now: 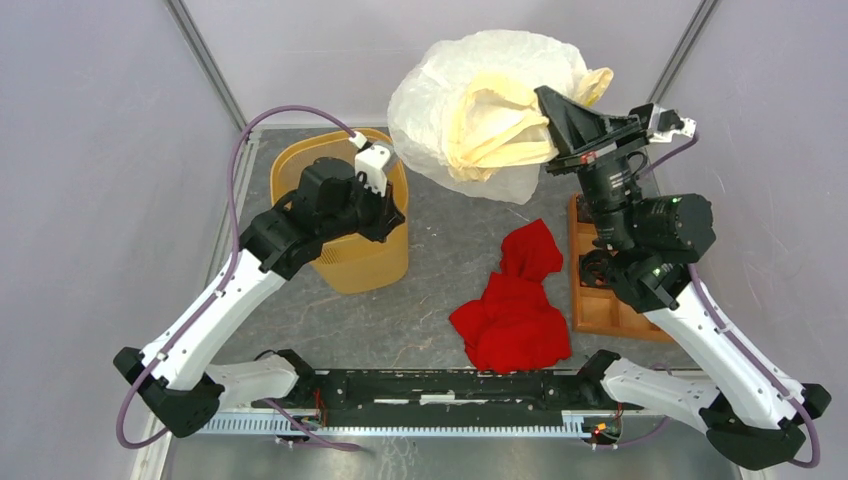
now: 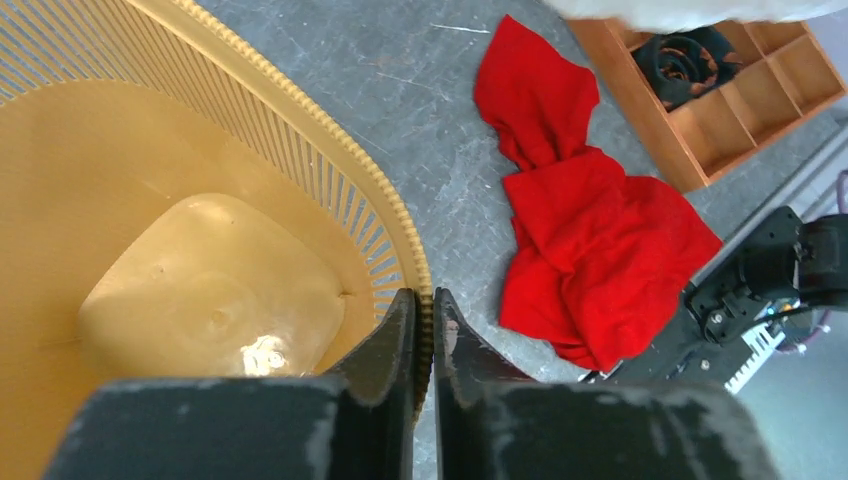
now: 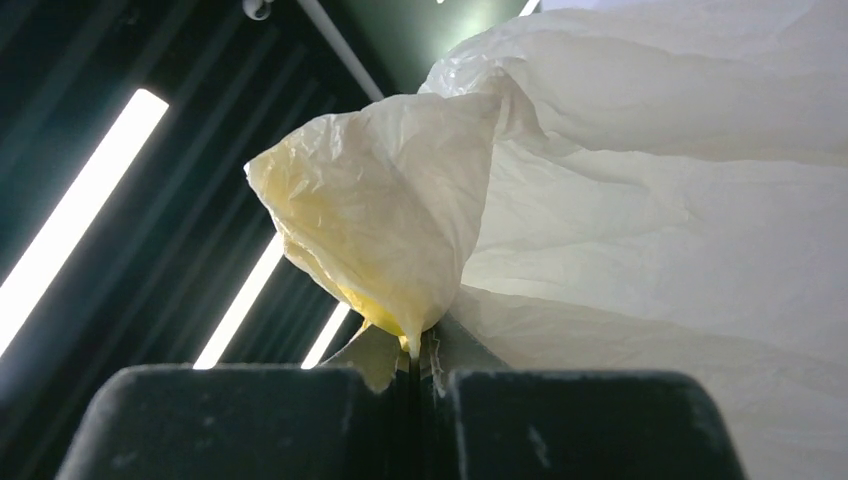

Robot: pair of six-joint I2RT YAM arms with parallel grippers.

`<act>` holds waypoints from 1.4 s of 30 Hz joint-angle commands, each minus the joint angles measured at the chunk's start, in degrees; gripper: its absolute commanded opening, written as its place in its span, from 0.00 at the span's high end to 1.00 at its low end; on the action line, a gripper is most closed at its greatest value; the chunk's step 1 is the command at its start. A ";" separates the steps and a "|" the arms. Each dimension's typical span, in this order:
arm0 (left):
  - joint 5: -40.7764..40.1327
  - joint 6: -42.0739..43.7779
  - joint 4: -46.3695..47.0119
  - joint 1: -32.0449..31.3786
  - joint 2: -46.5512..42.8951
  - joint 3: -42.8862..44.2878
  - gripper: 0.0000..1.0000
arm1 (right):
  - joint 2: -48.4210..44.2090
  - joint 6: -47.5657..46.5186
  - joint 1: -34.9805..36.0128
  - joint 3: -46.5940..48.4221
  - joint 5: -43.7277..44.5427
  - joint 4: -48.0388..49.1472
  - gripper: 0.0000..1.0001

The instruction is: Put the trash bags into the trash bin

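Bin mouth, left of centre: trash bin opening partly covered by left gripper, which pinches its rim.
Centre: bare table strip, passable.
Lower right: red cloth and wooden tray obstruct.

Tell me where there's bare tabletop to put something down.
The widest bare patch lies between the trash bin and the red cloth; another runs in front of the bin, along the near edge. The right side is crowded: cloth, wooden compartment tray and right arm, with the trash bag held above the far edge.

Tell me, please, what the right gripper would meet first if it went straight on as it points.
The trash bag it is pinching: the right gripper points up into that billowed film, with seemingly open air beyond.
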 commanded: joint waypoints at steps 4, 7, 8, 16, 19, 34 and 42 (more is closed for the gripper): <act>3.56 -3.98 -0.82 -0.34 -5.14 -0.77 0.47 | 4.65 9.86 0.11 8.60 -4.90 4.26 1.00; 2.80 -3.76 -0.68 -0.31 -8.45 0.77 0.23 | 7.01 10.46 0.97 11.27 -6.65 2.73 1.00; 2.26 -3.57 -0.45 -0.31 -9.68 1.48 0.17 | 7.84 10.06 1.36 11.99 -7.12 2.38 1.00; -8.80 -5.34 11.00 -0.31 -24.54 -3.04 0.08 | 16.74 13.44 6.41 17.66 -11.02 5.89 1.00; -14.82 -6.81 13.16 -0.31 -28.93 -5.02 0.08 | 21.21 12.49 9.67 23.96 -11.11 6.81 0.99; -30.45 -16.73 6.31 -0.35 -31.23 -4.31 0.13 | 24.80 11.13 16.61 24.10 7.25 -9.78 1.00; -34.87 -17.70 -2.09 -0.37 -18.85 1.66 0.10 | 23.68 5.34 13.54 22.00 17.78 -19.70 1.00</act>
